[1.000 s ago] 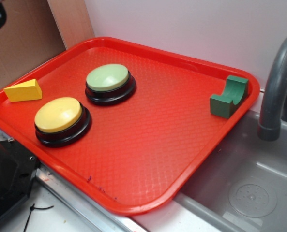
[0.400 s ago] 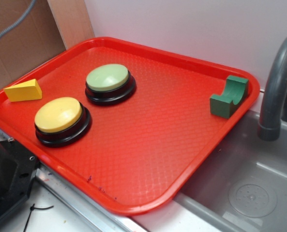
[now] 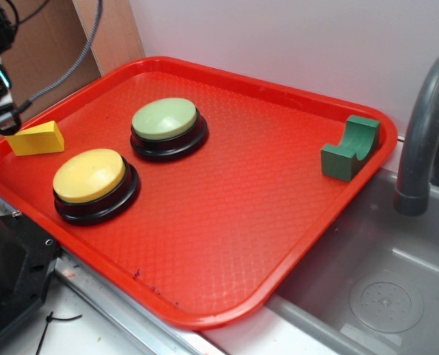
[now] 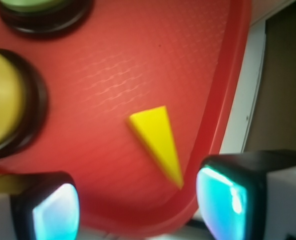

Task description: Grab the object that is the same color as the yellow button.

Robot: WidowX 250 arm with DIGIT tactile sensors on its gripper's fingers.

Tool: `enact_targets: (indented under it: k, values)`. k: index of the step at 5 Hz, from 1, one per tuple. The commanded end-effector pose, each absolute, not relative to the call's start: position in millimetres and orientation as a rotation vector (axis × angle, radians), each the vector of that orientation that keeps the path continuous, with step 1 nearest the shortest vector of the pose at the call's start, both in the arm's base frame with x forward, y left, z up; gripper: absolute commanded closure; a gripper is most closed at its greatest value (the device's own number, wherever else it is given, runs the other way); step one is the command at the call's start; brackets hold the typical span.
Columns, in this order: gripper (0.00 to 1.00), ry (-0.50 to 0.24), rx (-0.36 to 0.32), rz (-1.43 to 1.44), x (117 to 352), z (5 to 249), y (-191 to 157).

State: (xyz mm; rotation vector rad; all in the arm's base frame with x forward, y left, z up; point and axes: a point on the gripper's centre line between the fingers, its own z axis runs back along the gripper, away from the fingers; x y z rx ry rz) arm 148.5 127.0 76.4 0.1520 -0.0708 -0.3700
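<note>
While my gripper [image 4: 138, 207] hangs at the tray's left edge with its jaws spread and nothing between them, the yellow wedge block [image 3: 35, 138] lies flat on the red tray [image 3: 226, 222] close to that rim, just beside the gripper and untouched. In the wrist view the wedge's thin tip points toward the gap between my fingers [image 4: 222, 202]. Yellow button [image 3: 92, 183]: on the tray, near the wedge. Pale green button [image 3: 167, 127]: behind it. Green notched block [image 3: 351, 148]: far right corner. Grey faucet [image 3: 425, 133] and sink [image 3: 374, 296]: right of the tray.
</note>
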Motion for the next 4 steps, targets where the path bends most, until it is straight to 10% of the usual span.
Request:
enact_targets:
  k: [1,2,3,4]
  values:
    - [0.0,-0.047,0.138,-0.395,166,42,142]
    - [0.0,-0.02,0.119,-0.403,166,29,143]
    - [1.0,-0.044,0.094,-0.337,162,14,147]
    - [1.0,-0.052,0.083,-0.35,163,12,146]
